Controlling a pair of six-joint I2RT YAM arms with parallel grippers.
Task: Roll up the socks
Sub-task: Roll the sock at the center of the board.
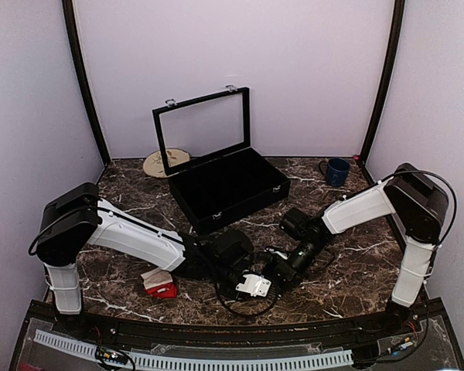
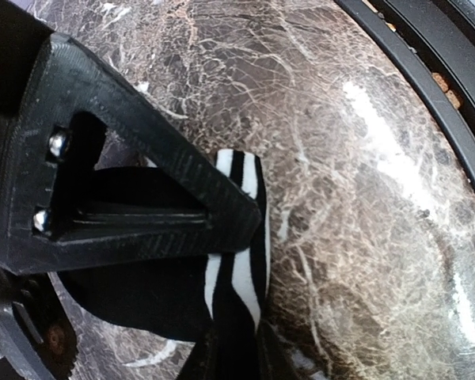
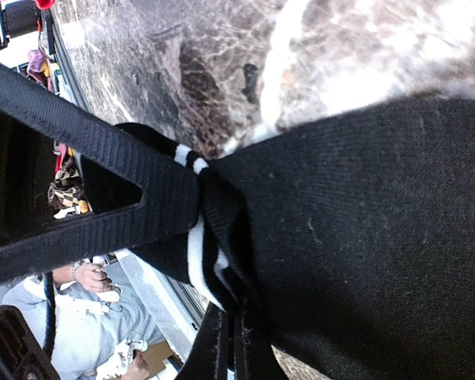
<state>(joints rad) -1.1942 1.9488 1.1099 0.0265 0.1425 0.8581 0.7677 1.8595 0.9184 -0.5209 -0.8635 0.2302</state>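
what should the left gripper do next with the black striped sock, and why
Probably close the left gripper fully on the striped cuff before any rolling. The right gripper is shut on the black sock, bunching it, while the left one sits around the cuff and a firm pinch there cannot be confirmed from these views.

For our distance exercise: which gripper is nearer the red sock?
Left. The left gripper sits just right of the red sock; the right gripper lies farther right, beyond it.
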